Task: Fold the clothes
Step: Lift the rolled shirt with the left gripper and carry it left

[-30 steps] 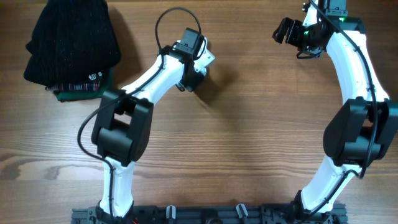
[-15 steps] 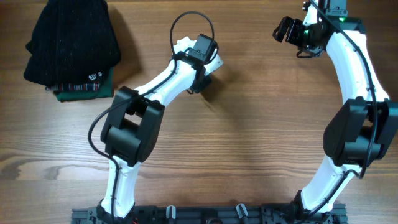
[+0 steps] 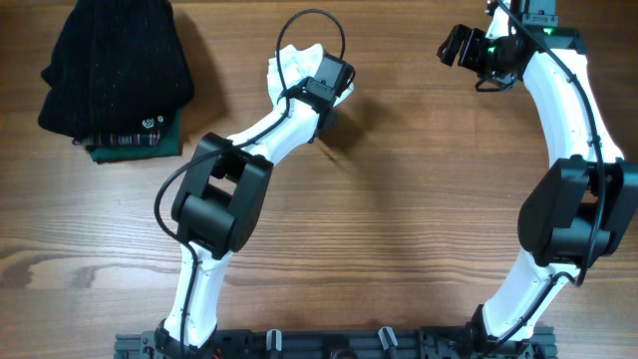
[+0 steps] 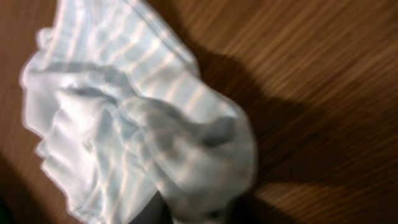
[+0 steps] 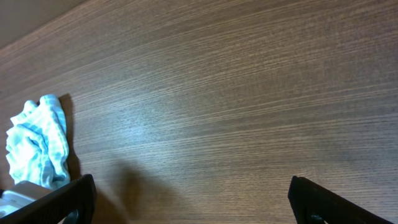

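The clothes (image 3: 293,67), a small pale blue-white striped garment, lie crumpled on the wooden table at the back centre. My left gripper (image 3: 307,82) is over their near edge. In the left wrist view the clothes (image 4: 137,118) fill the left side of the picture and bunch together at my left gripper (image 4: 186,214), whose jaws look shut on the fabric and are mostly covered by it. My right gripper (image 3: 459,48) hovers open at the back right, away from the garment. The right wrist view shows the clothes (image 5: 37,146) at far left and my right gripper (image 5: 189,199) wide over bare wood.
A black knit garment (image 3: 115,65) lies on a dark green garment with plaid trim (image 3: 130,148) at the back left corner. The table (image 3: 399,219) is brown wood. Both arm bases stand at the front edge.
My left arm has moved toward the back, and the pale garment now shows beyond the gripper at its upper left. Its jaws have narrowed. The right arm has not moved.
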Action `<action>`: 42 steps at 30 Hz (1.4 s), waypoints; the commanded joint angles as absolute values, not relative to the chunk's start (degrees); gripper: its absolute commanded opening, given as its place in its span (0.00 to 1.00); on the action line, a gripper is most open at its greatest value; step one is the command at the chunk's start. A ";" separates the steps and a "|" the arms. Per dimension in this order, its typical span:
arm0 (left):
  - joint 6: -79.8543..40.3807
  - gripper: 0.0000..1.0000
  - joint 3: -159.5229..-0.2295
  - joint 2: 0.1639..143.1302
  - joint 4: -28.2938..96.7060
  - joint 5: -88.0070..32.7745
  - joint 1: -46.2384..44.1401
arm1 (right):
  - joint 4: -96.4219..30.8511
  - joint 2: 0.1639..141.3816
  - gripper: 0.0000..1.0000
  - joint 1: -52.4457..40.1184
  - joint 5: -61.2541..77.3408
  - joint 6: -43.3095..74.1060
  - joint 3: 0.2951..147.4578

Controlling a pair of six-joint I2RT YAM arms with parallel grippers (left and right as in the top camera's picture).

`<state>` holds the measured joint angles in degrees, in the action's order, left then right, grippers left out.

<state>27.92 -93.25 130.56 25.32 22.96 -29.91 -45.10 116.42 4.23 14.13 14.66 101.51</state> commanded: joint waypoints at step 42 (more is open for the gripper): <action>41.89 0.04 -94.21 111.31 6.24 33.63 -15.25 | -46.44 115.94 1.00 3.29 15.05 13.50 101.86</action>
